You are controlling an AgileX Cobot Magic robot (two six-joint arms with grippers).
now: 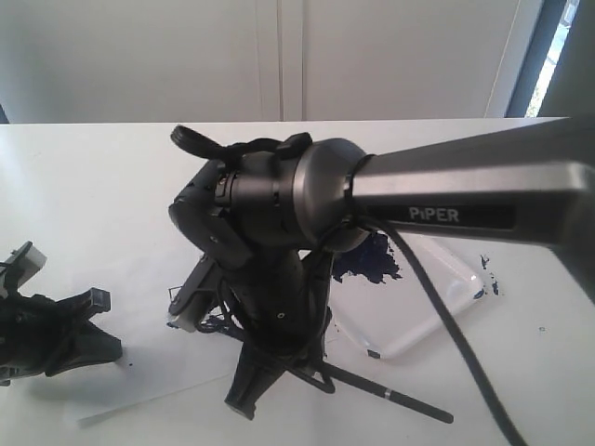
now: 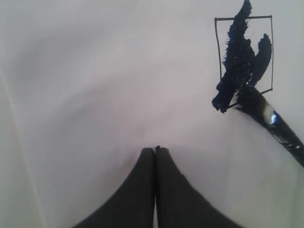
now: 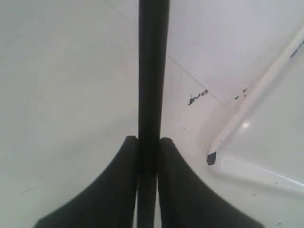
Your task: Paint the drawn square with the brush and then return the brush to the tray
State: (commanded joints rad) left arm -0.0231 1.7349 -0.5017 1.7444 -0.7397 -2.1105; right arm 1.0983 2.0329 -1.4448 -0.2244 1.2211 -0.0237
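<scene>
The drawn square [image 2: 243,54] shows in the left wrist view, its centre smeared dark blue. The brush [image 2: 275,124] lies with its wet tip at the square's corner. In the exterior view the square is partly hidden behind the right arm, and the brush's black handle [image 1: 400,400] sticks out to the right. My right gripper [image 3: 148,142] is shut on the handle [image 3: 153,71], pointing down at the sheet [image 1: 244,400]. The tray [image 1: 437,307] with its blue blotch [image 1: 372,260] lies to the right of it, its rim [image 3: 256,95] close by. My left gripper [image 2: 155,149] is shut on nothing and rests at the left [image 1: 104,348].
A white paper sheet [image 1: 139,400] covers the table under both grippers, its edge running along the front. The thick right arm [image 1: 465,200] crosses the exterior view from the right and hides the middle. A white wall stands behind the table.
</scene>
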